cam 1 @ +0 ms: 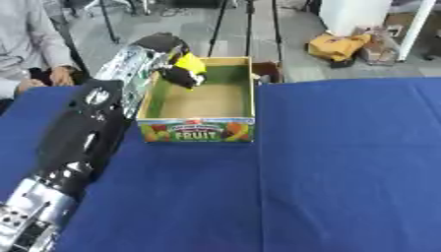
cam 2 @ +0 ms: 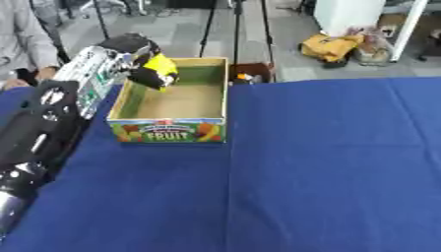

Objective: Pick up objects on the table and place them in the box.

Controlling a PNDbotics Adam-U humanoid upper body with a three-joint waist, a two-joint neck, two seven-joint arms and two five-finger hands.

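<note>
Our left hand point(cam 1: 178, 74) is over the box point(cam 1: 200, 129), at about eleven o'clock of its opening, with the fingers curled round a yellow object point(cam 1: 191, 63). The object sits above the far left corner of the box, inside the line of the walls but not yet down on the floor. Our right hand shows in neither view.

We judge the yellow object to be light, since the hand carries it with no sag. Whether it is soft or stiff we cannot tell, and its shape is unclear. The hold seems to be across its lower side, leaving the yellow top free.

The box is open-topped cardboard, with a fruit print on the near wall and a bare tan floor. Its walls are thin, so we think a bump from our left forearm point(cam 1: 86, 123), which runs close along the left wall, could shift it. The blue table point(cam 1: 344, 172) from one to six o'clock of the box is open, giving plenty of room to pull back.
</note>
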